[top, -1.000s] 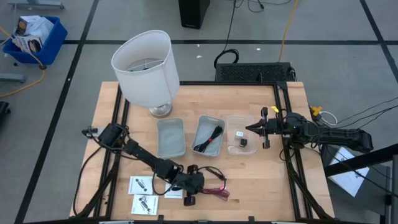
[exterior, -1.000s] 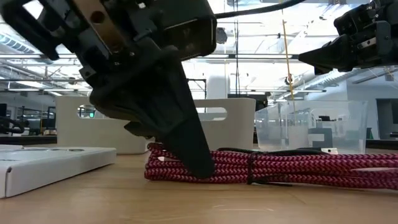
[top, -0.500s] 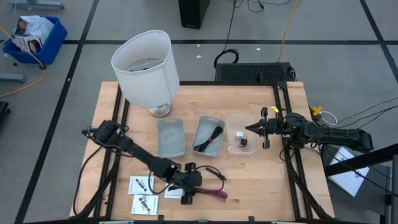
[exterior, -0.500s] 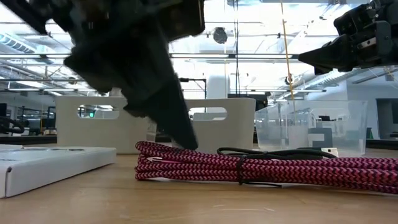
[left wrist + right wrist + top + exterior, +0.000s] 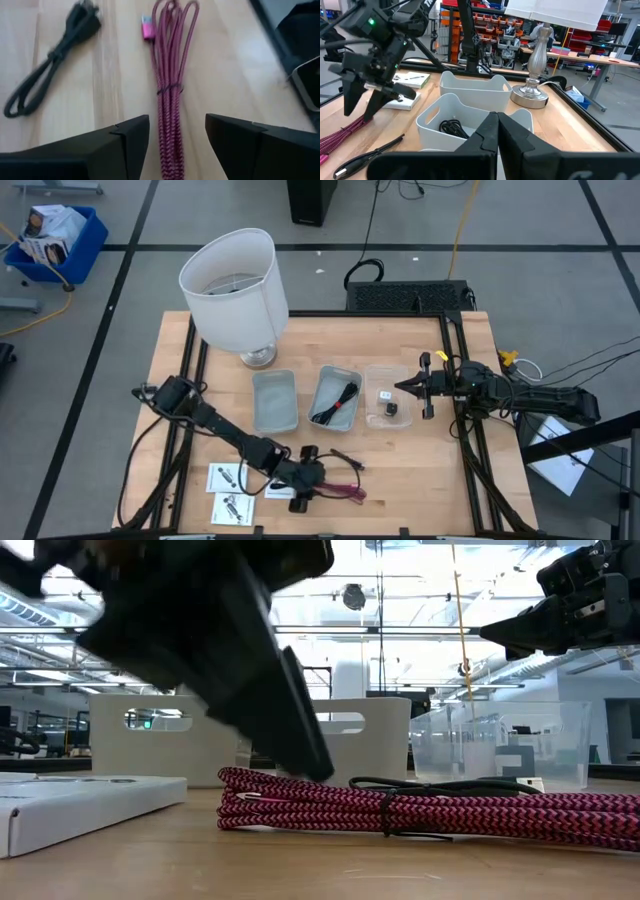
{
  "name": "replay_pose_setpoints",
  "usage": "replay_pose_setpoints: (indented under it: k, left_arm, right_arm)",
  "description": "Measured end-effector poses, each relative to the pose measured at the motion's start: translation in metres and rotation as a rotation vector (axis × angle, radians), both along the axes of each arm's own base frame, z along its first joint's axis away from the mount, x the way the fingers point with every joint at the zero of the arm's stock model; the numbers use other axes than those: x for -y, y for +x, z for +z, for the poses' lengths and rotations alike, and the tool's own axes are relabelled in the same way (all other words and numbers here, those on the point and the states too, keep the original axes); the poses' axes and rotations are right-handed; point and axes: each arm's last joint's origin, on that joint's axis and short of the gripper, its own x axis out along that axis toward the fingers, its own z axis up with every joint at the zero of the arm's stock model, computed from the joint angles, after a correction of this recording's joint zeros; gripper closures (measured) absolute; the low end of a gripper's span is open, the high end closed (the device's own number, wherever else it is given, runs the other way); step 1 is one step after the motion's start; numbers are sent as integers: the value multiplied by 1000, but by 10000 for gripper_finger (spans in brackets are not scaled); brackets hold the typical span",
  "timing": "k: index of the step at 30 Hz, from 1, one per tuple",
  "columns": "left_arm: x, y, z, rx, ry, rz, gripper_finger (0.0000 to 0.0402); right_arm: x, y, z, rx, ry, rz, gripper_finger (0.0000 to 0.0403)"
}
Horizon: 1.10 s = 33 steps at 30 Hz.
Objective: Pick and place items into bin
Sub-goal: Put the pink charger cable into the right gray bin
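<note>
While open, left hand [image 5: 177, 137] straddles magenta cable [image 5: 170, 85].

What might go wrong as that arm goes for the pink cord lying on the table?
The left gripper hangs open over the magenta cable, a long loose bundle held by one thin tie: grabbed off-centre, its loops might droop and snag a bin rim. The black cable lies close beside it, so a finger could catch it too.

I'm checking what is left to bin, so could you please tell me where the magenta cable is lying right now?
In the high view the magenta cable lies on the table's near edge, just right of the left gripper, with a black cable beside it, short of the middle bin.
</note>
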Motion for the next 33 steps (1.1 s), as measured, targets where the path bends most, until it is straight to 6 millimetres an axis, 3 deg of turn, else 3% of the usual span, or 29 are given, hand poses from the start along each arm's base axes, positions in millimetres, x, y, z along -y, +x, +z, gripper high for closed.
replay_pose_setpoints:
  k: [10, 13, 17, 23, 26, 33]
  left_arm:
    - [-3, 0, -16, -58, 34, 26, 208]
    - [-5, 1, -17, -65, 30, 28, 254]
    - [-9, 4, -15, -82, -8, 5, 362]
    - [-12, 4, -8, -81, -57, -48, 357]
    - [-10, 2, 9, -28, -50, -102, 362]
    - [-30, -6, 87, 209, 0, 57, 369]
  right_arm:
    - [0, 0, 0, 0, 0, 0, 403]
    - [0, 0, 0, 0, 0, 0, 403]
    - [0, 0, 0, 0, 0, 1, 403]
    - [0, 0, 0, 0, 0, 0, 403]
    - [0, 0, 0, -1, 1, 0, 403]
    - [0, 1, 0, -2, 1, 0, 403]
